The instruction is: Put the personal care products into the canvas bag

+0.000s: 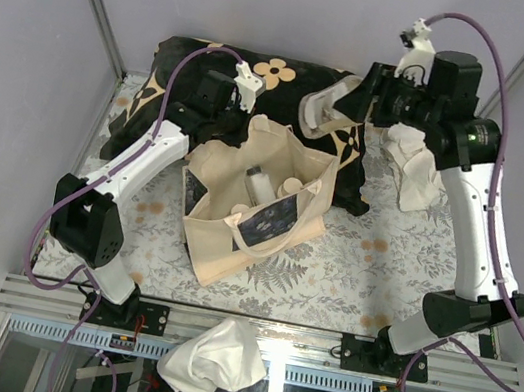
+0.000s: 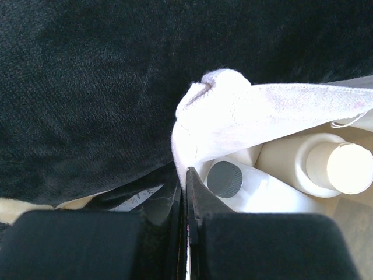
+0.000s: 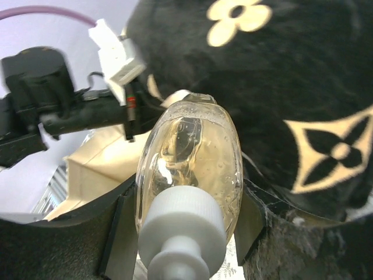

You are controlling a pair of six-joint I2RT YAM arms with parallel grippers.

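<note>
The cream canvas bag (image 1: 234, 242) stands open on the patterned table mat, with a dark print on its side. Three bottles (image 1: 260, 185) stand inside it. My left gripper (image 1: 235, 128) is shut on the bag's far rim (image 2: 233, 111). In the left wrist view (image 2: 187, 175) a dark-capped white bottle (image 2: 225, 178) and a cream bottle (image 2: 344, 168) show inside. My right gripper (image 1: 348, 98) is shut on a translucent yellow bottle (image 3: 189, 157) with a white pump cap. It holds the bottle above the cushion, right of and behind the bag's mouth. In the right wrist view (image 3: 186, 224) both pads press the bottle's sides.
A black cushion with tan flowers (image 1: 293, 80) lies behind and under the bag. One white cloth (image 1: 413, 172) lies at the right under my right arm, another (image 1: 214, 355) on the front rail. The left arm (image 3: 58, 111) shows beyond the held bottle.
</note>
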